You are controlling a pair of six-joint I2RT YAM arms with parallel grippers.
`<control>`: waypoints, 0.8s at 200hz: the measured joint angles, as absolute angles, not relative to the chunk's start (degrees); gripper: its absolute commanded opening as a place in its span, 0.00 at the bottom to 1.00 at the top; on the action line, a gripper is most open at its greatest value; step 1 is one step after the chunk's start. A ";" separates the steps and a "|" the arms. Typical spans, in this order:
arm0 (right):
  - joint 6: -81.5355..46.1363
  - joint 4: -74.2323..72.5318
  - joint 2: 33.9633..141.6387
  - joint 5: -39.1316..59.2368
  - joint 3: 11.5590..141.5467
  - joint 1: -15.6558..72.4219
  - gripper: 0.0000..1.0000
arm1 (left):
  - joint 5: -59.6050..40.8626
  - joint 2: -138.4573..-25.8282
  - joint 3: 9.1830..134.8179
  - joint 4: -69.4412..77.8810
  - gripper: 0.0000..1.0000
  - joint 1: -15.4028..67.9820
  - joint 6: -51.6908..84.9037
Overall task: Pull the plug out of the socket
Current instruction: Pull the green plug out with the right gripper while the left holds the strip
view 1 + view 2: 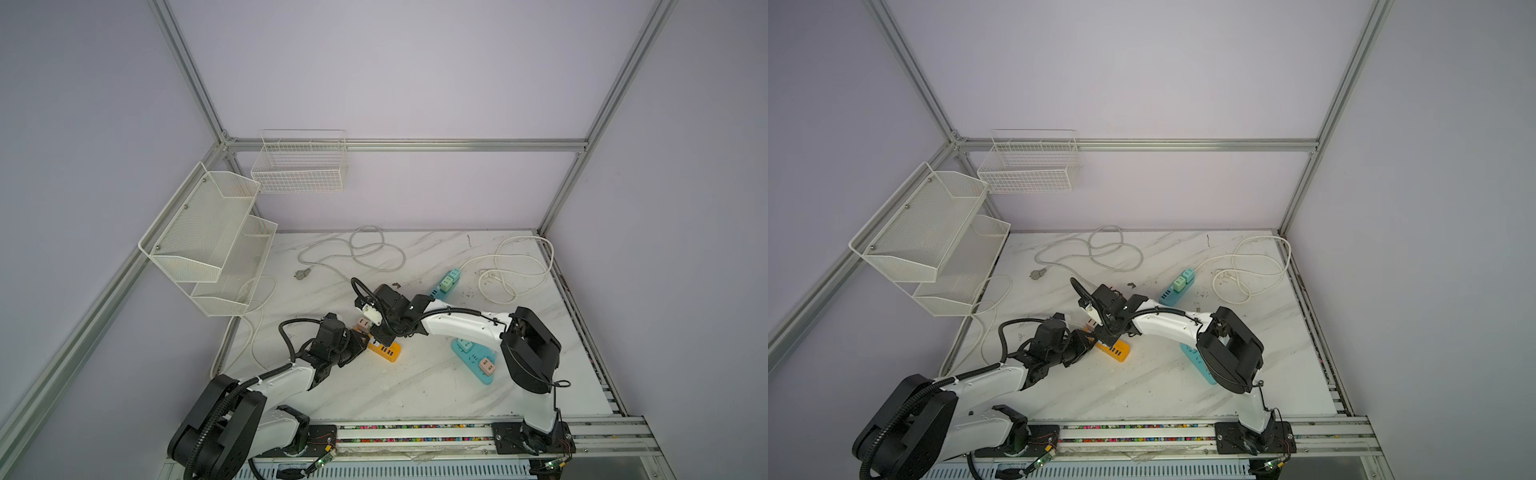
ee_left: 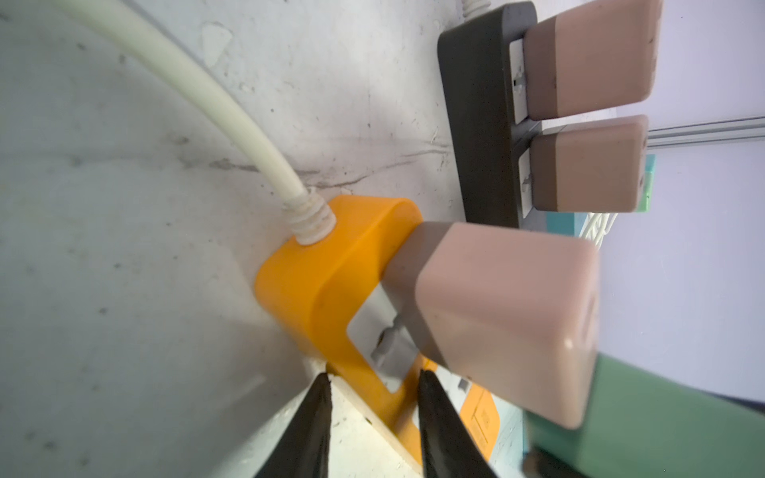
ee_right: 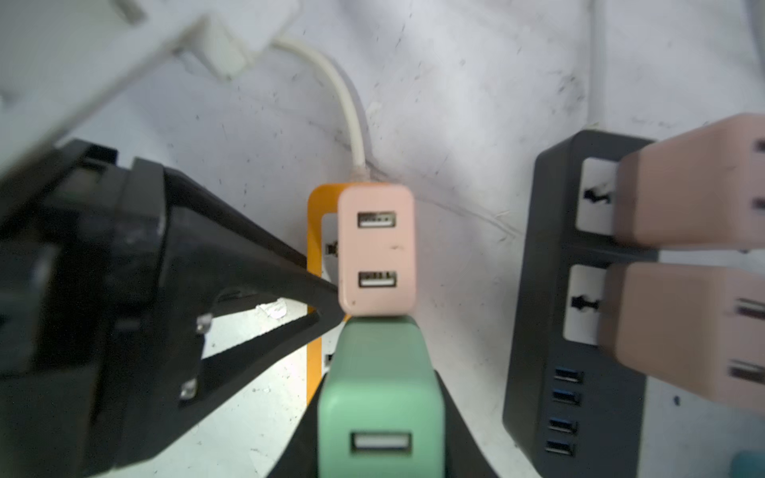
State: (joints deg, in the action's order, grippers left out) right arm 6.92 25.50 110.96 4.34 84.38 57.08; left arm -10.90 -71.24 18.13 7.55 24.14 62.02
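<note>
A marble table fills the floor of a lilac-walled cell, and the orange strip lies near its middle. Our left gripper pinches the strip across its width, just beside the pink plug. Our right gripper is clamped on the green plug, which is drawn up off the strip near the pink plug, on the side away from the strip's cable.

We judge that the bracing and grasping are done and the pull itself is under way. It calls for a straight draw off the strip's face while the left gripper holds the strip down.

The wrist views show a black strip near the orange one, hidden under our right arm in both top views. The top views show the blue strips beyond it. No view shows the green plug's prongs.
</note>
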 measured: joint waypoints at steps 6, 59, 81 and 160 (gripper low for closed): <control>6.92 25.30 110.52 4.36 84.38 57.06 0.14 | -10.90 -71.22 18.13 7.55 0.33 24.14 62.02; 6.37 23.77 109.01 5.34 83.18 57.21 0.14 | -10.85 -70.91 18.13 7.40 0.33 24.18 62.00; 4.73 23.64 106.19 6.94 81.41 56.80 0.14 | -10.85 -70.57 18.61 6.59 0.34 24.18 61.93; -10.92 16.88 98.10 9.80 73.71 55.11 0.14 | -8.05 -67.11 23.57 -7.35 0.42 24.43 59.75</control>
State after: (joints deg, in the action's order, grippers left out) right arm -10.92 16.88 98.10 9.80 73.71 55.11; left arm -8.05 -67.11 23.57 -7.35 24.43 59.75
